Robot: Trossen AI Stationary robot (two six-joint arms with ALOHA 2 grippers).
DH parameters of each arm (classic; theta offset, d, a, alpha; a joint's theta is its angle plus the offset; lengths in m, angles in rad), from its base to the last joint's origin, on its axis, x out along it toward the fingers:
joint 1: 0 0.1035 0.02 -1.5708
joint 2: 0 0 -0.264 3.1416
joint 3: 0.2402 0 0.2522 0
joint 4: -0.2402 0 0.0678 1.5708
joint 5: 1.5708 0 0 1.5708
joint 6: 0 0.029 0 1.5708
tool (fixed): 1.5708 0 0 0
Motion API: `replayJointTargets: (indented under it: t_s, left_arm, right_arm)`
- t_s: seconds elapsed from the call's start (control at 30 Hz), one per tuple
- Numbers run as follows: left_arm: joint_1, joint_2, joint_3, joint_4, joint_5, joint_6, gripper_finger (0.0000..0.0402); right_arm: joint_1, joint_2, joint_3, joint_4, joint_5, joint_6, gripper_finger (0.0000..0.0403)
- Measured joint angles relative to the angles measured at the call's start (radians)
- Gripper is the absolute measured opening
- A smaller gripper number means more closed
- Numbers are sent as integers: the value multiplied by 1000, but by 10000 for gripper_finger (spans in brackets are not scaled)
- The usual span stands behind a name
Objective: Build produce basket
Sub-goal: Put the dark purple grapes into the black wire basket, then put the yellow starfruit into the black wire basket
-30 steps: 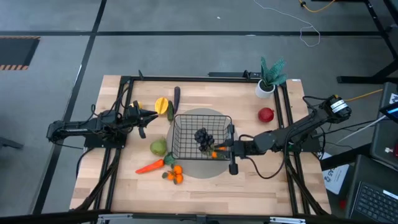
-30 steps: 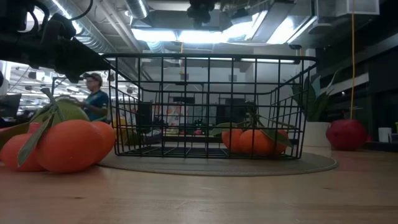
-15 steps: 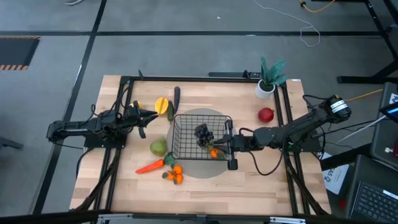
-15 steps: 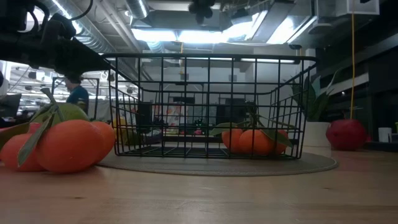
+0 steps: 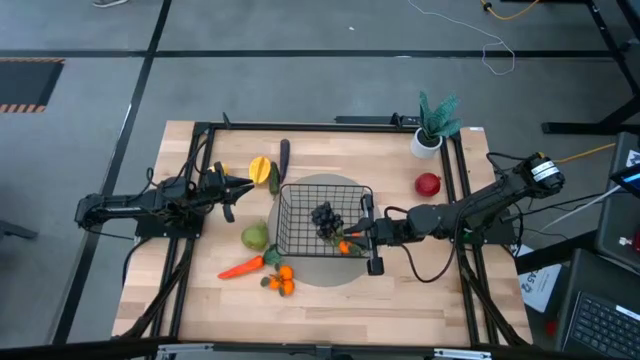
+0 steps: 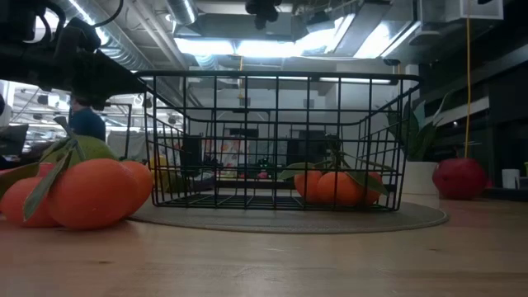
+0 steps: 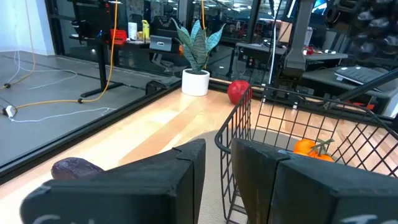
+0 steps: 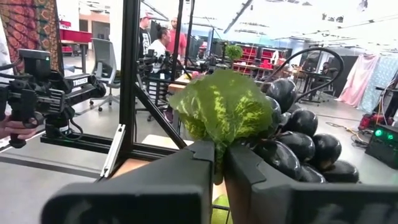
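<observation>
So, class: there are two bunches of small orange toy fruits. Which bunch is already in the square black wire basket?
The bunch of oranges beside the dark grapes sits inside the basket; the other bunch lies on the wooden table, outside the mesh.

You have a black wire basket (image 5: 322, 220) on a grey round mat (image 5: 345, 268), dark purple grapes (image 8: 297, 134) with a mottled green-yellow leaf (image 8: 225, 104), an orange carrot (image 5: 241, 267), a red apple (image 5: 427, 184) and a pale wood bench (image 5: 410, 290).

Black wire basket (image 5: 312, 222) sits just left of right gripper (image 5: 345, 230), w/ small oranges (image 5: 346, 246) inside. Dark grapes (image 5: 326, 217) w/ green leaf pinched at its fingertips, over basket. Carrot (image 5: 241, 267), pear (image 5: 255, 236), more oranges (image 5: 281, 279) lie nearer the left gripper (image 5: 244, 183), on the table.
</observation>
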Motion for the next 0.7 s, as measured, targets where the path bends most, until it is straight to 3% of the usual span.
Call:
replayJointTargets:
  t_s: [0.33, 0.7]
  left_arm:
    - [0, 0, 0, 0, 0, 0, 69]
    - [0, 0, 0, 0, 0, 0, 69]
  right_arm:
    - [0, -1, 0, 1, 0, -1, 84]
    - [0, -1, 0, 0, 1, -1, 123]
